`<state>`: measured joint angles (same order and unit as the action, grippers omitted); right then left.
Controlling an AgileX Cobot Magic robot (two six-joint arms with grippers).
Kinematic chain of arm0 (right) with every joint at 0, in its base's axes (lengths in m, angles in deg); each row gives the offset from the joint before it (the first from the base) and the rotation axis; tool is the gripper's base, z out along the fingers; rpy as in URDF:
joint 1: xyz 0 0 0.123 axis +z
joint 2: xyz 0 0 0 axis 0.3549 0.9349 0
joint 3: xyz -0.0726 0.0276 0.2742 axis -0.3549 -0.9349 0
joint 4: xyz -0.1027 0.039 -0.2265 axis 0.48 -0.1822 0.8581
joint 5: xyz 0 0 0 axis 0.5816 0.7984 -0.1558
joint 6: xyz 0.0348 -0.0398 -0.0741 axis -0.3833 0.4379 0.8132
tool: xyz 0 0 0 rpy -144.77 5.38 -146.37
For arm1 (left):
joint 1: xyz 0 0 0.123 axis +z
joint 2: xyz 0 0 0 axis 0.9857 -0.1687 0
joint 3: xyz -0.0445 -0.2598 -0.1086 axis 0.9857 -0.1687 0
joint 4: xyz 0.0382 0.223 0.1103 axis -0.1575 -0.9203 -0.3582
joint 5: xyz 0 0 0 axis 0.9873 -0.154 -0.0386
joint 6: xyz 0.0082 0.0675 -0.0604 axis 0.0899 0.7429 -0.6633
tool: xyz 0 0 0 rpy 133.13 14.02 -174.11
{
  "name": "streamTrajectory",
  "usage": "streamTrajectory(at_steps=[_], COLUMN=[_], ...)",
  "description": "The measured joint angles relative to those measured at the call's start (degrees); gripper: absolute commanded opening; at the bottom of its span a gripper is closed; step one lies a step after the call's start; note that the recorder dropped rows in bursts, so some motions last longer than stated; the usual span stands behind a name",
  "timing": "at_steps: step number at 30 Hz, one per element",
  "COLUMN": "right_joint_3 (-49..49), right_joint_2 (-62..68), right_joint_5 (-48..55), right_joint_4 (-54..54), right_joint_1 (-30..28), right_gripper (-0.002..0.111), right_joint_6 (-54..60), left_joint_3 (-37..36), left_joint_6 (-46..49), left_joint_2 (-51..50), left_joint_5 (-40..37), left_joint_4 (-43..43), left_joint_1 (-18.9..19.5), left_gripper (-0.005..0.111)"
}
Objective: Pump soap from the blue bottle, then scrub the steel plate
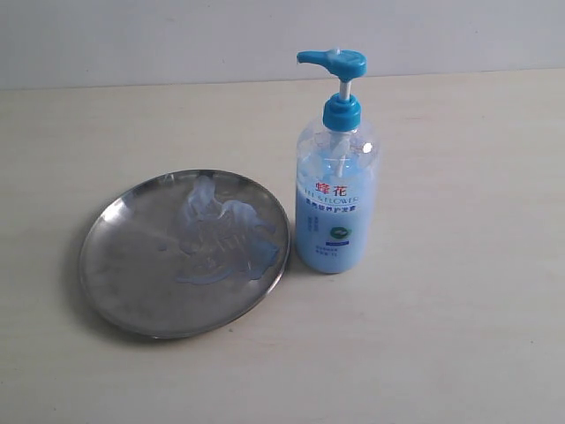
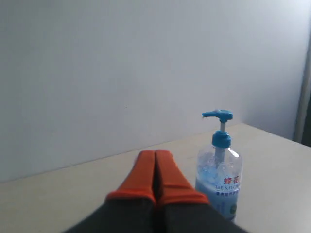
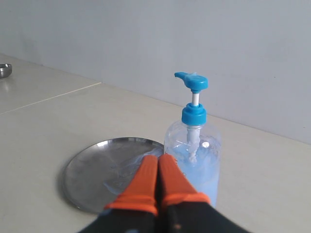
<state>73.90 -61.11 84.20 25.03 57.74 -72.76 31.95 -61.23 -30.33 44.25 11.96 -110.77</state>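
The blue bottle [image 1: 336, 190] stands upright just right of the steel plate [image 1: 132, 265], its pump head [image 1: 334, 61] pointing left over the plate's edge. Pale blue soap [image 1: 221, 234] lies smeared in glossy streaks on the right half of the plate. Neither arm shows in the exterior view. The left gripper [image 2: 154, 154] is shut and empty, held back from the bottle [image 2: 219, 177]. With its orange fingers pressed together, the right gripper [image 3: 158, 159] is shut on nothing, in front of the bottle [image 3: 194, 165] and the plate [image 3: 90, 167].
A pale tabletop [image 1: 459, 336] runs back to a plain grey wall [image 1: 177, 35]. A small steel bowl [image 3: 5, 70] sits far off in the right wrist view. A dark vertical edge [image 2: 305, 97] shows at one side of the left wrist view.
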Motion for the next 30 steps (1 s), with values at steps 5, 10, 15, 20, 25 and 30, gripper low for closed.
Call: streamTrajectory(at_steps=[5,10,15,20,25,30], right_joint_3=[0.0,0.0,0.0,0.0,0.0,0.0], right_joint_2=[0.0,0.0,0.0,0.0,0.0,0.0], right_joint_5=[0.0,0.0,0.0,0.0,0.0,0.0], right_joint_4=[0.0,0.0,0.0,0.0,0.0,0.0], right_joint_1=[0.0,0.0,0.0,0.0,0.0,0.0], right_gripper=[0.0,0.0,0.0,0.0,0.0,0.0], right_joint_6=[0.0,-0.04,-0.04,-0.04,-0.04,-0.04], left_joint_3=[-2.63,-5.92,-11.27,-17.02,-17.57,-17.57], left_joint_6=[-8.13,-11.16,-13.94,-18.29,-18.86,-18.47], left_joint_2=[0.0,-0.1,-0.1,-0.1,-0.1,-0.1], left_joint_5=[1.98,1.98,7.34,13.6,13.07,7.05], left_joint_4=[-4.16,-6.25,-6.69,-7.73,-8.7,-11.66], left_joint_1=[5.81,12.15,13.16,13.16,13.16,13.16], left_gripper=[0.0,0.0,0.0,0.0,0.0,0.0])
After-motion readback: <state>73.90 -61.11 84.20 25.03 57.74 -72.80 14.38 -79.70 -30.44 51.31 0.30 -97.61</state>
